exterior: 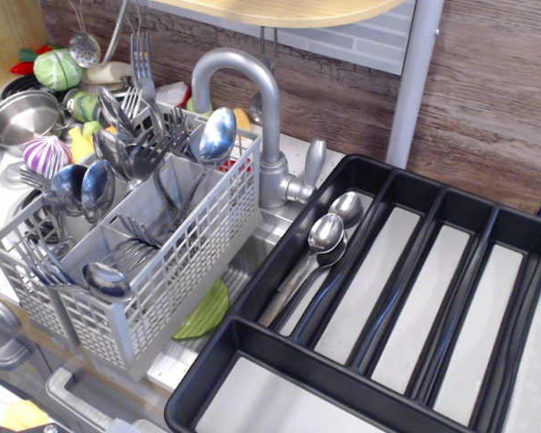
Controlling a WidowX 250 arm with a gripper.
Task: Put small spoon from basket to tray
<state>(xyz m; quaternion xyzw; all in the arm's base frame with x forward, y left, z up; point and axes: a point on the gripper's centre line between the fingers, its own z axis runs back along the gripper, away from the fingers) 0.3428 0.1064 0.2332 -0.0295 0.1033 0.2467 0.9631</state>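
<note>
A small spoon [83, 49] hangs handle-down at the top left, above the far end of the grey mesh basket [189, 244]. Its bowl is up past the top edge of the view. The gripper is out of view above the frame, so its hold on the spoon does not show. The basket holds several bigger spoons [216, 133] and forks [142, 68]. The black tray [252, 361] lies at the right, with spoons [325, 232] lying in its leftmost long slot.
A grey faucet [252, 90] arches between basket and tray. A steel pot [22, 113] and toy vegetables [47, 153] sit at the far left. A green piece [203, 311] lies beside the basket. A wooden shelf [279, 9] hangs overhead.
</note>
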